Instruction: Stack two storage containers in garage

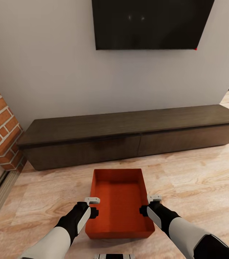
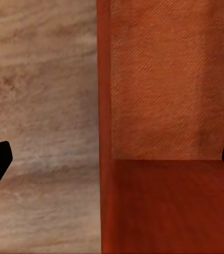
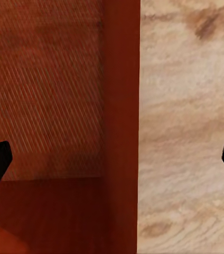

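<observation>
Red-orange open-top storage container (image 1: pixel 119 201), rectangular with low straight walls, empty, on light wood plank floor (image 1: pixel 201 180) before a long dark cabinet (image 1: pixel 129 135). Left gripper (image 1: pixel 92 205) and right gripper (image 1: pixel 148 204) spread wide, each straddling one long wall, gripping nothing.

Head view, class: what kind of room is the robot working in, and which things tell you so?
Most likely a living room. A black TV hangs on the wall above a long dark cabinet, the floor is light wood planks, and a brick column stands at the left. A red bin sits on the floor.
</observation>
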### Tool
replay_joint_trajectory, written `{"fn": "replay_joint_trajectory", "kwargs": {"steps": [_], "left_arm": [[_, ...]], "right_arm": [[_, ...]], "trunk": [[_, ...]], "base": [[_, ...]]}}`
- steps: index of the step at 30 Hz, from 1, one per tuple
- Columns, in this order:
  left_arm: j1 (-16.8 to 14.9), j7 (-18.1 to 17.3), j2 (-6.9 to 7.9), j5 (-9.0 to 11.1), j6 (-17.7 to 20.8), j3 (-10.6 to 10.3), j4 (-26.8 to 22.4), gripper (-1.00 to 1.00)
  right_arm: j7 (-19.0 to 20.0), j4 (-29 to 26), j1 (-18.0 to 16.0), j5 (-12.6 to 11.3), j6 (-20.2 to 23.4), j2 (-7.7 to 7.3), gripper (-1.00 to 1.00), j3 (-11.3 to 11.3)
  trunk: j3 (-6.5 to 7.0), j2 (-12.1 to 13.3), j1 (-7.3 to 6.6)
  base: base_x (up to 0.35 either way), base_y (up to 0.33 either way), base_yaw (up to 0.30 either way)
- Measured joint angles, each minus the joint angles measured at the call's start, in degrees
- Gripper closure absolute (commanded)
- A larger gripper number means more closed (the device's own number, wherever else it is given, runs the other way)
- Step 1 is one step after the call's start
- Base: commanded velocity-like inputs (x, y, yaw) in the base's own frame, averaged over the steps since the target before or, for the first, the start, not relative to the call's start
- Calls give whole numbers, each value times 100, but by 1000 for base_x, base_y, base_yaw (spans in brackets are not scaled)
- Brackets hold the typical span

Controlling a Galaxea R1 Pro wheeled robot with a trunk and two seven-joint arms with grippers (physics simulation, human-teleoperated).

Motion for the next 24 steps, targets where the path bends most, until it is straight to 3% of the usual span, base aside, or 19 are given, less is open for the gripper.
{"fn": "replay_joint_trajectory", "kwargs": {"steps": [3, 15, 20, 24], "left_arm": [[0, 0, 0, 0, 2, 0, 2, -100], [0, 1, 0, -2, -2, 0, 2, -100], [0, 0, 0, -5, 2, 0, 2, -100], [0, 0, 3, -4, 3, 0, 2, -100]], "right_arm": [[0, 0, 0, 0, 0, 0, -100, 0], [0, 0, 0, 1, 0, 0, -100, 0], [0, 0, 0, 0, 0, -2, -100, 0], [0, 0, 0, 1, 0, -3, -100, 0]], "trunk": [[-54, -120, 66], [-54, -122, 66], [-144, -321, 176], [-188, -325, 181]], "base": [[0, 0, 0], [0, 0, 0], [0, 0, 0], [0, 0, 0]]}}
